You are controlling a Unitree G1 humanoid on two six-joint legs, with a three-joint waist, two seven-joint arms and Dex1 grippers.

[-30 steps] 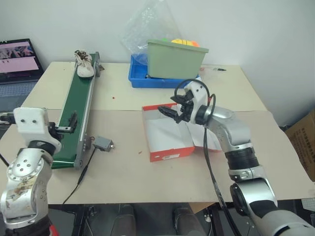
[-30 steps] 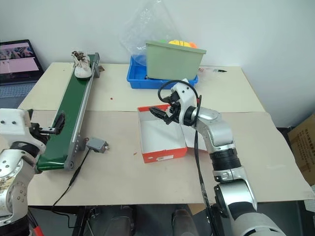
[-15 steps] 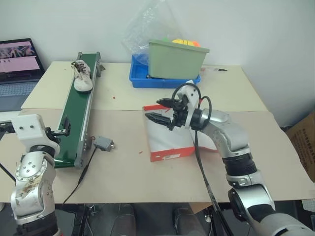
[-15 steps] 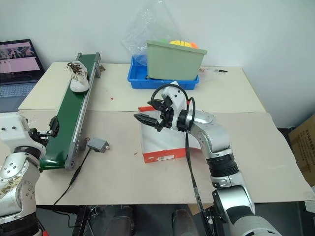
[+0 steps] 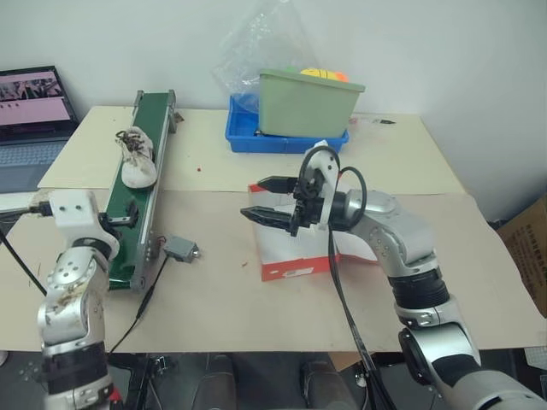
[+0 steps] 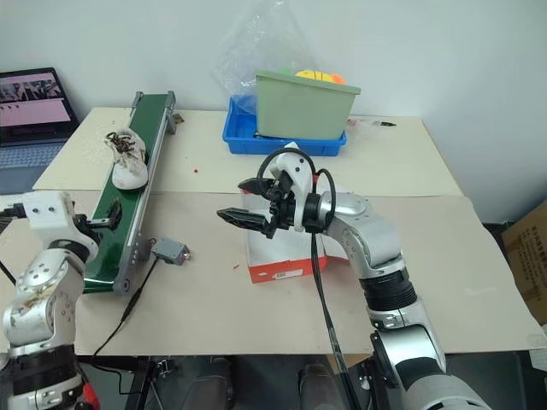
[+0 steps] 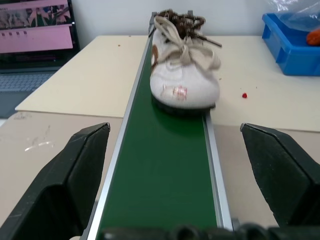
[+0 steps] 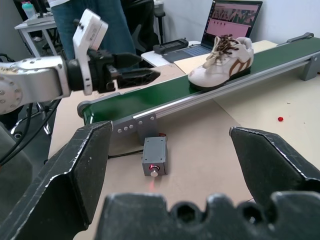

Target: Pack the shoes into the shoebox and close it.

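Note:
One whitish shoe (image 5: 137, 159) with dark brown laces rides on the green conveyor belt (image 5: 145, 209), about halfway along it. My left gripper (image 7: 172, 131) is open at the belt's near end, level with it and facing the shoe (image 7: 183, 80), which is a short way ahead. The red shoebox (image 5: 293, 270) lies open in the middle of the table, showing its white inside. My right gripper (image 5: 251, 199) is open and hovers above the box's left edge. It points left toward the belt and holds nothing. The shoe (image 8: 223, 60) and left gripper (image 8: 134, 75) also appear in the right wrist view.
A green bin (image 5: 309, 104) stands in a blue tray (image 5: 243, 137) at the back, with a clear plastic bag behind them. A small grey control box (image 5: 180, 249) with a cable lies beside the belt. A laptop (image 5: 32, 102) stands at the far left. A person (image 8: 102, 20) stands beyond the belt.
The shoe has travelled down the belt toward me. My right gripper swung left to the box's left edge. My left gripper moved forward to the belt's near end.

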